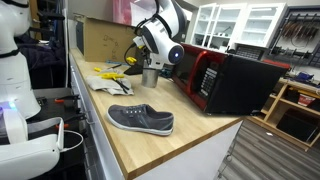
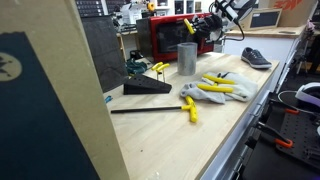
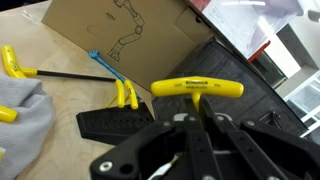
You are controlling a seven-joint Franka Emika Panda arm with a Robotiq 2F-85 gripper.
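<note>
Yellow T-handle hex key is hanging clamped in my closed gripper, which is hovering above the metal cup toward the worktop's far end, near the cardboard box.

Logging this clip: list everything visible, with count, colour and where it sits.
held T-handle key: one, yellow handle, between the gripper's fingers
loose T-handle key: one, yellow handle, black shaft, flat on the table beside the gloves
key holder: one, black, on the table, yellow keys in it
gloves: apparently two, pale grey, mid-table
metal cup: one, silver, upright near the microwave
shoe: one, grey, near the table edge
microwave: one, red and black
cardboard box: one, brown
table: one, light wood
gripper: one, black, shut on the held key
</note>
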